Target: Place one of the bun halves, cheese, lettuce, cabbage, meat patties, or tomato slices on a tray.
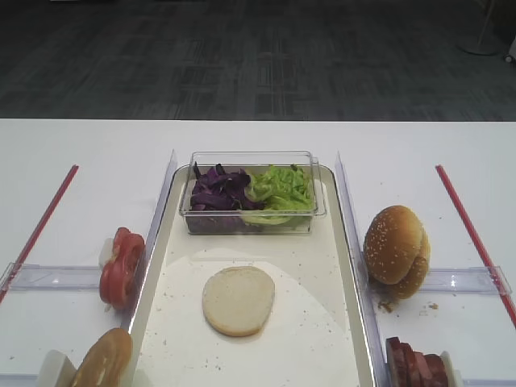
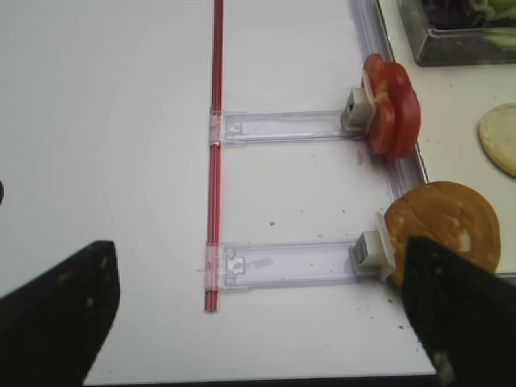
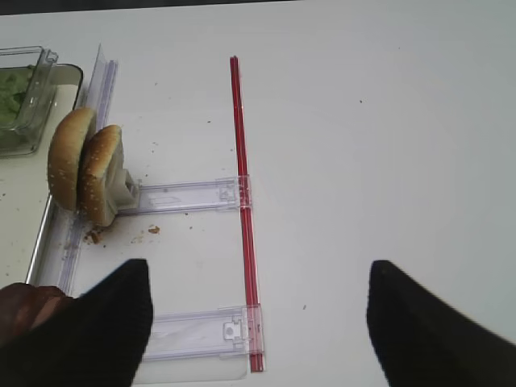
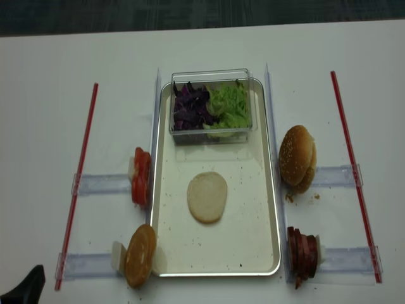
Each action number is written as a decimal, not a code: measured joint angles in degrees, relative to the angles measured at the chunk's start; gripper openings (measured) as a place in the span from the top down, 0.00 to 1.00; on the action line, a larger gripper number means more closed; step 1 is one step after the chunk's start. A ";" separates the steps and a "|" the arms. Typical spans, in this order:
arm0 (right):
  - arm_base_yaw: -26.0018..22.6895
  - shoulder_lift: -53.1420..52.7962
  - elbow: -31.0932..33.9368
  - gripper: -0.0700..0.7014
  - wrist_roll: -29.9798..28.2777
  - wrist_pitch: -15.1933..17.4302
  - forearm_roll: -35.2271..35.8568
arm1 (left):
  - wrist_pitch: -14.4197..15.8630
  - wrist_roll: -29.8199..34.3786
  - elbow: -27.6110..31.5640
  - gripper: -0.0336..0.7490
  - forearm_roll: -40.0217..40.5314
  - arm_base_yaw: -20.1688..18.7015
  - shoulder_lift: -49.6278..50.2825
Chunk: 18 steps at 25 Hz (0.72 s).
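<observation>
A flat cream bun half (image 1: 238, 300) lies cut face up in the middle of the cream tray (image 1: 339, 322), with neither gripper near it. More tan bun halves (image 2: 443, 226) stand on edge left of the tray, tomato slices (image 2: 393, 105) beyond them. Purple cabbage (image 1: 218, 192) and green lettuce (image 1: 282, 187) fill a clear box at the tray's far end. Meat patties (image 4: 302, 253) stand in a row right of the tray. No cheese is in view. My left gripper (image 2: 258, 314) hangs open over bare table, left of the bun halves. My right gripper (image 3: 258, 322) is open and holds nothing.
Two sesame-seeded buns (image 1: 395, 250) stand on edge right of the tray. Red strips (image 4: 79, 183) (image 4: 351, 171) run along both outer sides, joined to clear plastic rails (image 2: 282, 126) that carry the food rows. Crumbs speckle the tray.
</observation>
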 joint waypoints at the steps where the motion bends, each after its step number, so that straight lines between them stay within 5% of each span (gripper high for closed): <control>1: 0.00 0.00 0.00 0.17 0.00 0.00 0.00 | 0.00 0.57 0.00 0.12 -0.28 0.00 -0.26; 18: 0.00 0.00 0.00 0.17 0.13 0.00 0.00 | 0.00 -0.47 0.00 0.12 -0.19 0.00 -0.65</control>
